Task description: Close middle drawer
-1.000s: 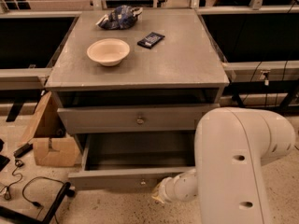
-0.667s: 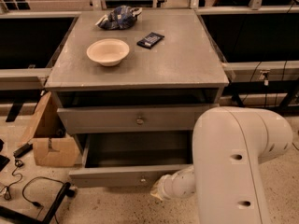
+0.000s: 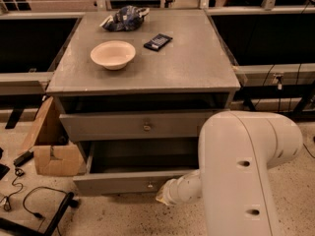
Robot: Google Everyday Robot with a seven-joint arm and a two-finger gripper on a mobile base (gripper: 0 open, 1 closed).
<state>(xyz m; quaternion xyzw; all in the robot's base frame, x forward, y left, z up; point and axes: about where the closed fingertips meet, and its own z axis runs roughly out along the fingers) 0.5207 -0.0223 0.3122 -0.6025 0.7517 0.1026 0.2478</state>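
The middle drawer (image 3: pixel 118 183), lower of two knobbed drawers, stands pulled out toward the camera, long axis left-right, open floor before its front, with the hand (image 3: pixel 165 196) just right of its knob (image 3: pixel 150 185), gripper shut; the desk (image 3: pixel 197 63) bears one bowl (image 3: pixel 112 54).

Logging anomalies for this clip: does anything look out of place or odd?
Only the wide grey wooden middle drawer stands pulled out; the robot's hand is close by its front panel, towards the right. Nothing looks spilled or damaged.
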